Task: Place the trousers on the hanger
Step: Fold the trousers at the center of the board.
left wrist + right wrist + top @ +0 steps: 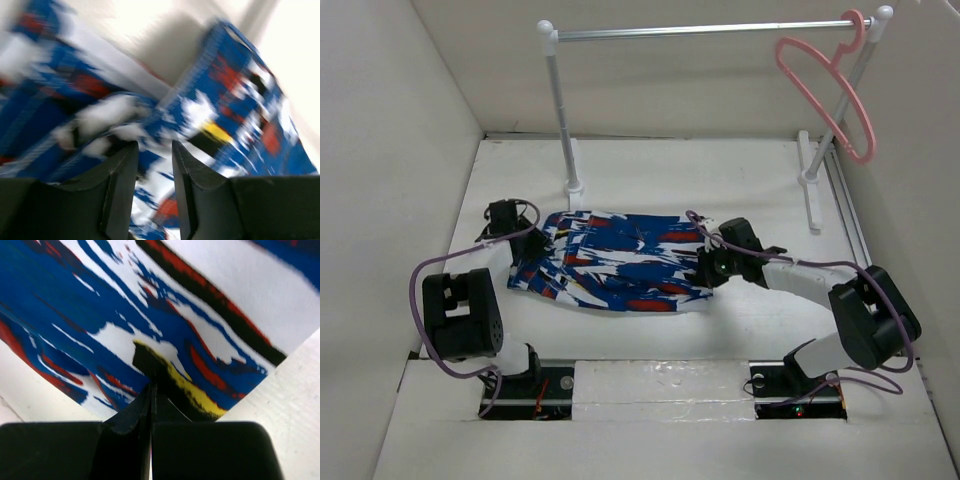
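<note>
The trousers lie flat across the middle of the table, bright blue with white, red, black and yellow print. The pink hanger hangs by its hook at the right end of the silver rail, far from both arms. My left gripper is at the trousers' left end; in the blurred left wrist view it is open, with printed cloth under and beyond the fingers. My right gripper is at the trousers' right end; in the right wrist view it is shut, pinching the cloth at its tips.
The rail stands on two white posts with feet on the table, the right post leaning behind the hanger. White walls close in the table on the left, back and right. Purple cables loop off both arms.
</note>
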